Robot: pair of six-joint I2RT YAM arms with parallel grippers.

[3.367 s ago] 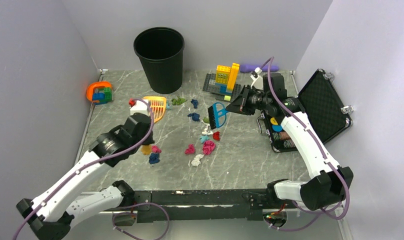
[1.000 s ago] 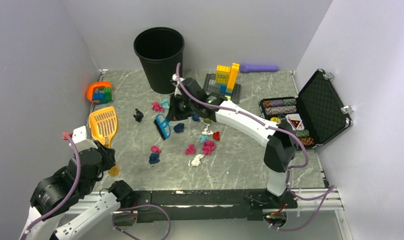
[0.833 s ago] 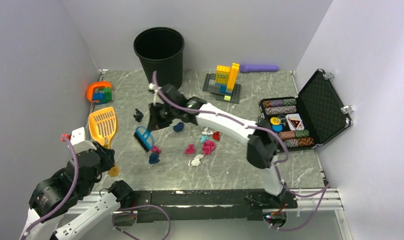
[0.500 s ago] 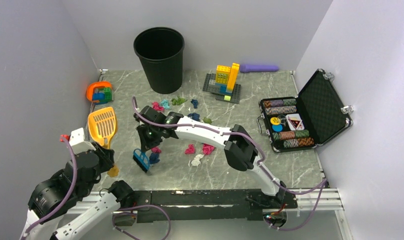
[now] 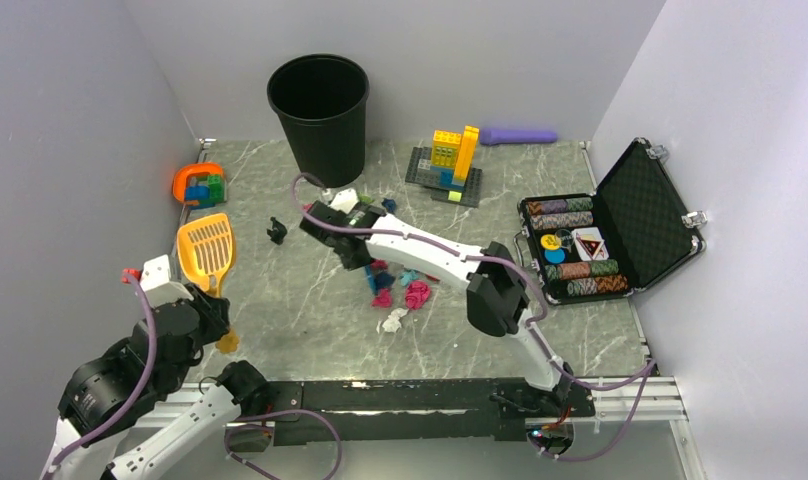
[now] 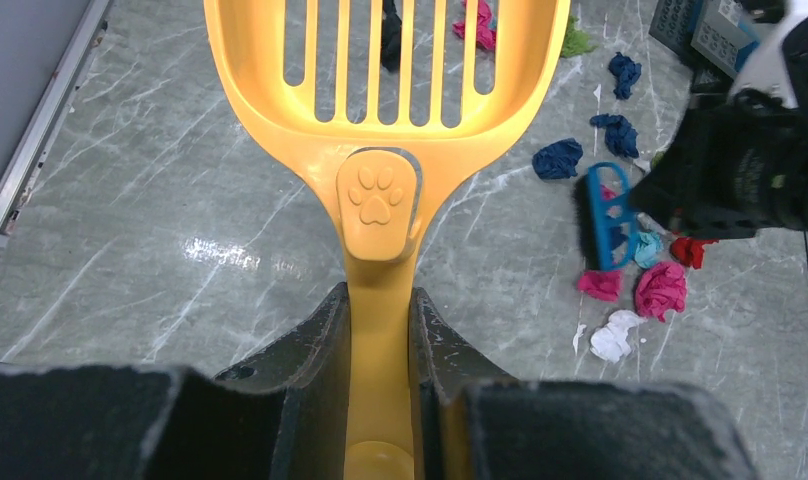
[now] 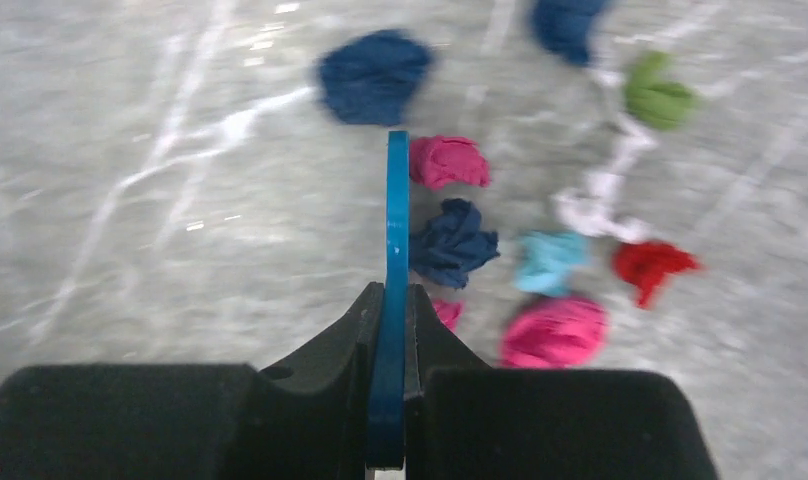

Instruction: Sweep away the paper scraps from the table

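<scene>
Paper scraps [image 5: 417,293] in pink, navy, teal, red and white lie bunched mid-table [image 5: 300,330]. A black scrap [image 5: 276,230] lies apart to the left. My right gripper [image 5: 358,258] is shut on a blue brush [image 5: 372,281] standing at the bunch's left edge. In the right wrist view the brush [image 7: 396,230] is edge-on, with a navy scrap [image 7: 458,240] and a pink scrap [image 7: 448,162] against its right side. My left gripper [image 5: 215,308] is shut on the handle of an orange slotted scoop [image 5: 207,248]. The scoop [image 6: 380,200] points at the far side.
A black bin [image 5: 320,110] stands at the back. A brick build on a dark baseplate [image 5: 445,160] and a purple object [image 5: 520,135] are at the back right. An open case of poker chips [image 5: 600,240] is at the right. An orange holder with bricks [image 5: 200,185] sits far left.
My right arm swung the brush to the near left, then swept right, carrying a pink and a navy scrap into the bunch. The left arm and scoop have held still for the last second.
</scene>
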